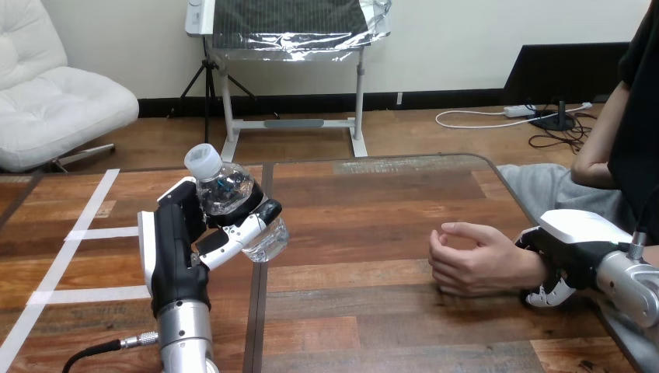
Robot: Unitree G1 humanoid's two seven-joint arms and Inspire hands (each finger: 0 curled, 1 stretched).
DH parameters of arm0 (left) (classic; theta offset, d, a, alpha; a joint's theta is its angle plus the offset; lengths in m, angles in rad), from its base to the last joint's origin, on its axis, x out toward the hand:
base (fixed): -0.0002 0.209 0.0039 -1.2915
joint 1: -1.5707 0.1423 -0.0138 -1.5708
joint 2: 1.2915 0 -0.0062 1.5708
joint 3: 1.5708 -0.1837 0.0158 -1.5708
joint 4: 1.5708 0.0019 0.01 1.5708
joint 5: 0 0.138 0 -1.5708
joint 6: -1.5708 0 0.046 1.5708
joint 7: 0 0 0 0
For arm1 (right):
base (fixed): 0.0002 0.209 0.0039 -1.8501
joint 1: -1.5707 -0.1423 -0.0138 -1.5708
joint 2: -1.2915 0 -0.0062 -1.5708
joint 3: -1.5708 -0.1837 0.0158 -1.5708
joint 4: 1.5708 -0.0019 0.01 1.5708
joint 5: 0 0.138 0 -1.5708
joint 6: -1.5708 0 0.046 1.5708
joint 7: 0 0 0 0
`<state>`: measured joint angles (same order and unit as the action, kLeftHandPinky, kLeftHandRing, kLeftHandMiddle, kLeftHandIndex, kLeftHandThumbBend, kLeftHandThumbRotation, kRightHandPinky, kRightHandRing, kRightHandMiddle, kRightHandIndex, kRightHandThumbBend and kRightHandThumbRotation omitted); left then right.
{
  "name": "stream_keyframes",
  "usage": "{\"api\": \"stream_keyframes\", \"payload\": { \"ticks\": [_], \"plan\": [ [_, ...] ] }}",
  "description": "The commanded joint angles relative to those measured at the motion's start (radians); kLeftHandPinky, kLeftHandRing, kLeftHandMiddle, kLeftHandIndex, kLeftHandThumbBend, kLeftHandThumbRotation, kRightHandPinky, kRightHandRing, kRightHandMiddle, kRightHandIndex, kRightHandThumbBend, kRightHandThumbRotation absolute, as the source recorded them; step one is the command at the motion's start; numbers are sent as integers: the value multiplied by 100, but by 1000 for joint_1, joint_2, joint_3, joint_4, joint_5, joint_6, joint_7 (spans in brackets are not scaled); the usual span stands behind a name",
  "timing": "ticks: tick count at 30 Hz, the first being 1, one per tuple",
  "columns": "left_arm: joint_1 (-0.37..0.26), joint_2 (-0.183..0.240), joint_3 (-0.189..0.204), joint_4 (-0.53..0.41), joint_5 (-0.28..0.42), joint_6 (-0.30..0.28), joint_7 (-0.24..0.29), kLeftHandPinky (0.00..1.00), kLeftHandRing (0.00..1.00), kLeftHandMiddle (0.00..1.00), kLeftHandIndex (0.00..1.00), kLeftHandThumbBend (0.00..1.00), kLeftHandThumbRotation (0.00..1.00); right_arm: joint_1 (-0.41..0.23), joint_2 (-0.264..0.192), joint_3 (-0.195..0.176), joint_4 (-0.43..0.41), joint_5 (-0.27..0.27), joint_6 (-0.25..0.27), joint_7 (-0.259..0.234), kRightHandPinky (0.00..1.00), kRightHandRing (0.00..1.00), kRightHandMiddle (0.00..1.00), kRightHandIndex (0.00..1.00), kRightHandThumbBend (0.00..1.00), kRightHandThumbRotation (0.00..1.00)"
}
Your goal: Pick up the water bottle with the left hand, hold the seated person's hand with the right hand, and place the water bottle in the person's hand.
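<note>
Clear plastic bottle (pixel 229 190), probably light and slippery, hangs above the tabletop (pixel 373 225) left of its centre; left hand (pixel 175 249) fingers clamp its middle, right hand (pixel 579 233) fingers curl round the person's wrist (pixel 536 268).

Left hand (pixel 175 249) black, white-shelled; forearm (pixel 185 338) silver.

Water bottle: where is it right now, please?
In the head view the water bottle is at the left, tilted, gripped in the robot's left hand, well apart from the person's hand at the right.
</note>
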<state>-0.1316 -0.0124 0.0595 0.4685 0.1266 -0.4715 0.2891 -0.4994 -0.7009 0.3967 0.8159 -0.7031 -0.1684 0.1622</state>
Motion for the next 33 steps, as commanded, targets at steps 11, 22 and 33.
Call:
{"api": "stream_keyframes", "payload": {
  "ticks": [11, 22, 33],
  "plan": [
    [-51, 11, 7, -66, -1, -15, -2, 38, 42, 45, 47, 68, 0, -6, 21, 38, 0, -31, 35, 44, 61, 72, 80, 77, 75, 3],
    [-53, 10, 7, -60, -6, -12, -9, 39, 42, 45, 47, 68, 0, -5, 21, 18, 6, -6, 27, 48, 61, 74, 81, 76, 76, 2],
    [-53, 7, 6, -65, 3, 2, 3, 39, 42, 45, 47, 68, 0, 0, 25, -11, 5, 36, 12, 41, 55, 64, 73, 71, 77, 0]
  ]
}}
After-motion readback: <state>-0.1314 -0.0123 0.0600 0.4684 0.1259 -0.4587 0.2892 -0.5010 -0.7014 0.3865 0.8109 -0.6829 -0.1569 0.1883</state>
